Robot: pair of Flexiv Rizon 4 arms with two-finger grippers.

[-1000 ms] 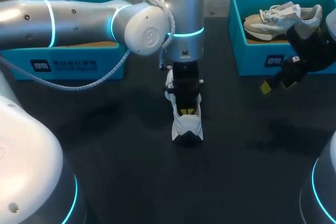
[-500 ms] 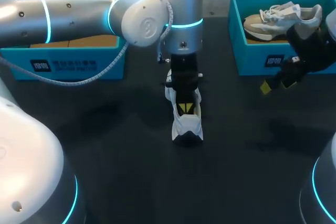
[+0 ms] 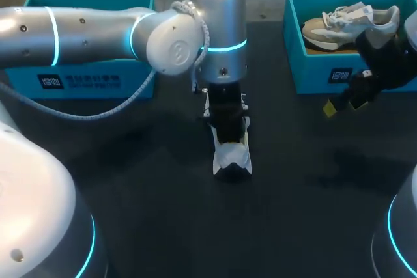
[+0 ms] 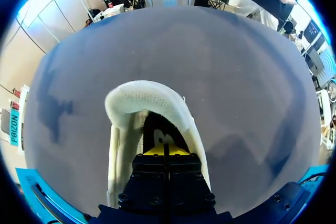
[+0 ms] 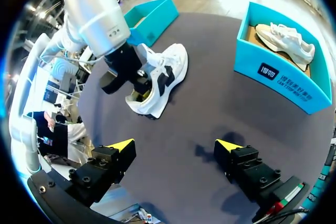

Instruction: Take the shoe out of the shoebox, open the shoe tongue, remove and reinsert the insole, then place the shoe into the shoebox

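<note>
A white and black shoe stands on the dark table at its middle, heel end towards me. My left gripper reaches straight down into the shoe's opening, and the shoe's collar hides its tips in the head view. In the left wrist view the shoe wraps around the left gripper, whose yellow tips are pressed together, shut; whether they pinch the insole is hidden. My right gripper hangs open above bare table, well short of the shoe. It is in front of the right shoebox.
The right teal shoebox holds a second, beige and white shoe. Another teal shoebox stands at the back left, partly behind my left arm. Bare dark table lies all round the middle shoe.
My left gripper has shifted a little inside the shoe: its yellow tips showed before and are now hidden. The left arm shifted slightly left. The right arm has not moved.
</note>
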